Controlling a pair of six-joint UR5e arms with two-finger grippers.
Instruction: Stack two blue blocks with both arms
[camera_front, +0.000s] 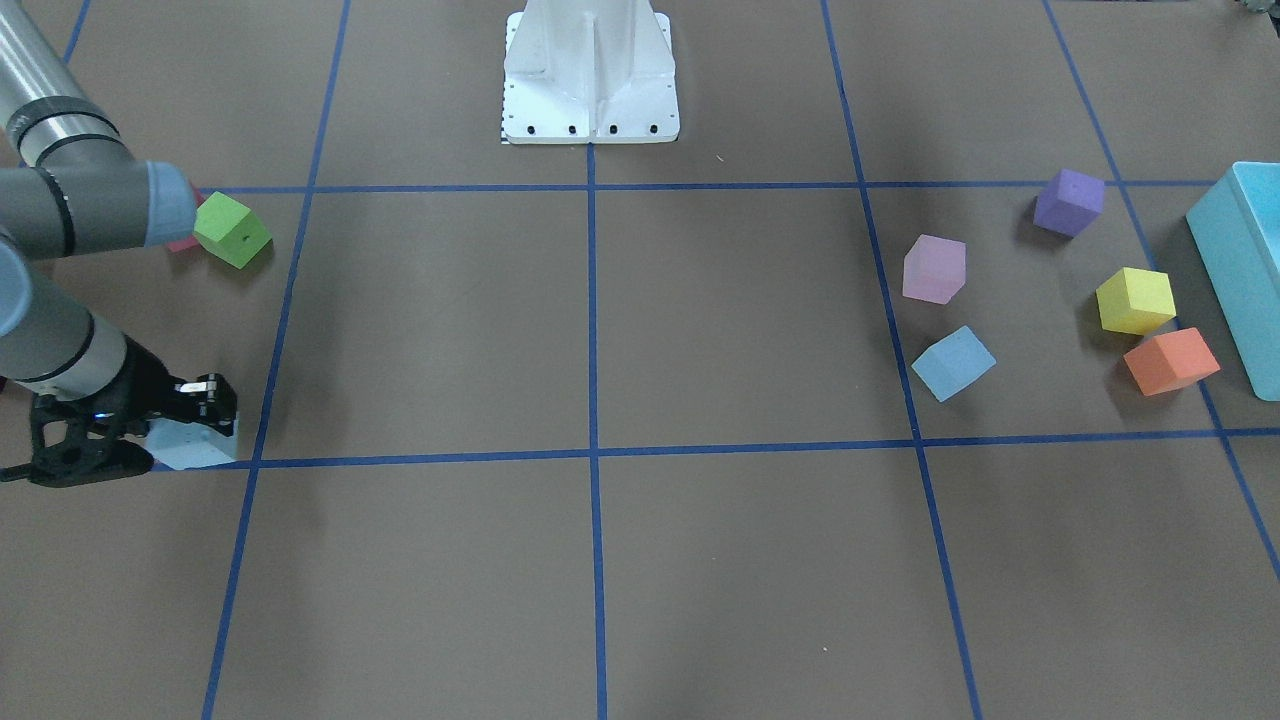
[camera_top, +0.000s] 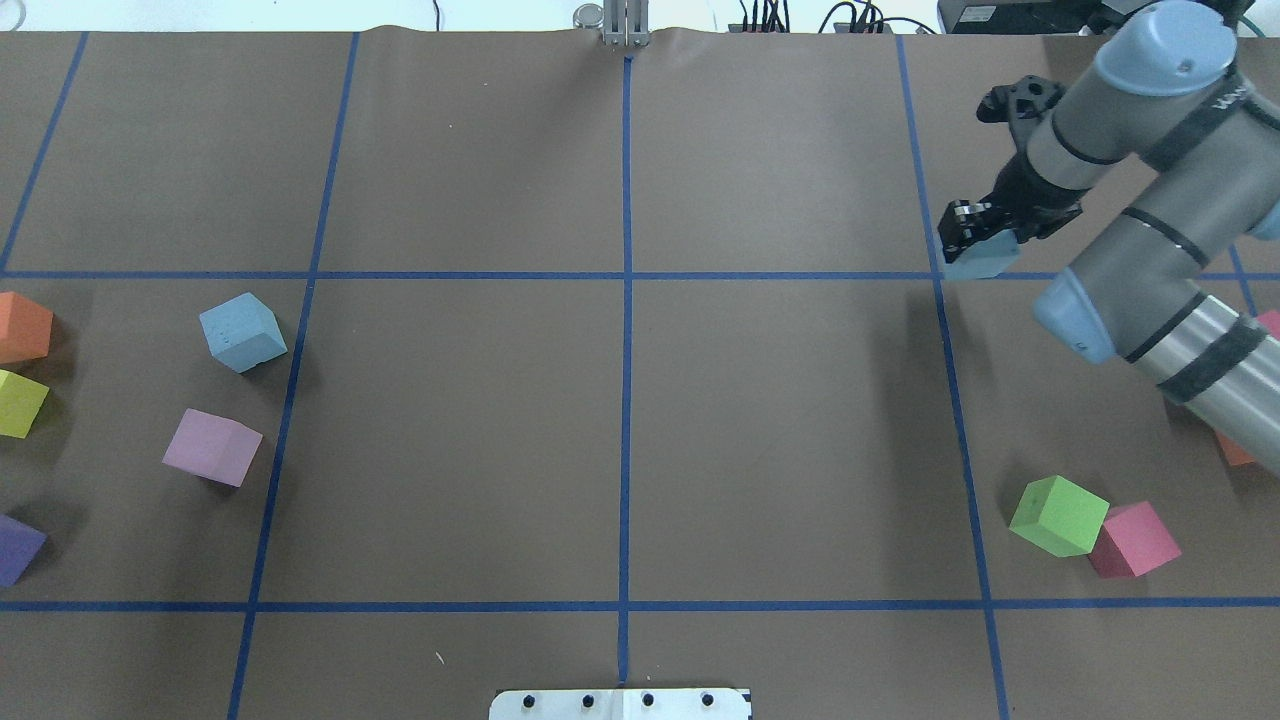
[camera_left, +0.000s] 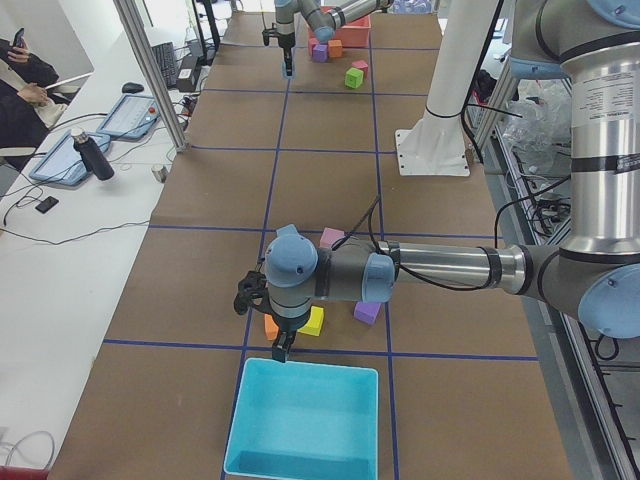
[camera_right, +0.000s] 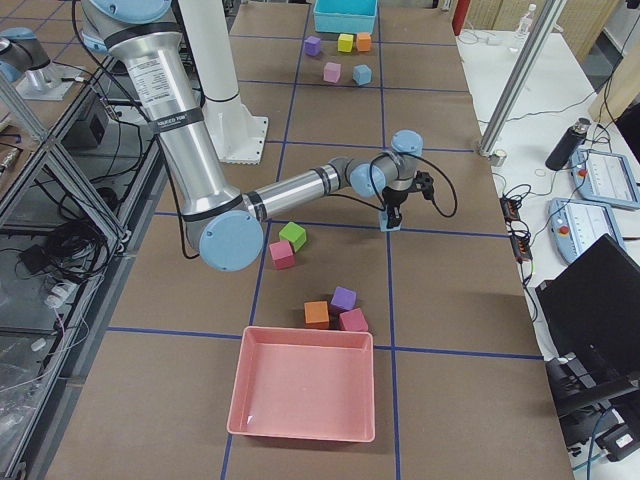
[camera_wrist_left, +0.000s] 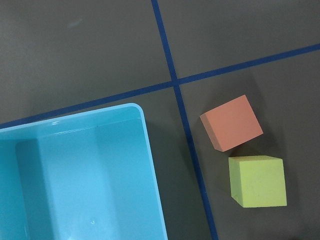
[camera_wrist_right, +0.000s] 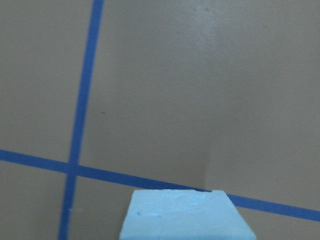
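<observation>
Your two blue blocks are pale sky-blue foam cubes. The free blue block (camera_top: 243, 332) sits on the table's left side, askew to the grid, near a lilac cube (camera_top: 212, 447) (tiny pits dot its top face). The held blue block (camera_top: 982, 262) is at a tape line on the right side, w/ the right gripper (camera_top: 972, 240) closed on it from above. Can't tell if it's lifted. The right arm (camera_top: 1150, 250) reaches fwd, wrist down. The left gripper (camera_left: 283, 352) points down at the turquoise bin (camera_left: 300, 420) rim; can't tell its opening.
</observation>
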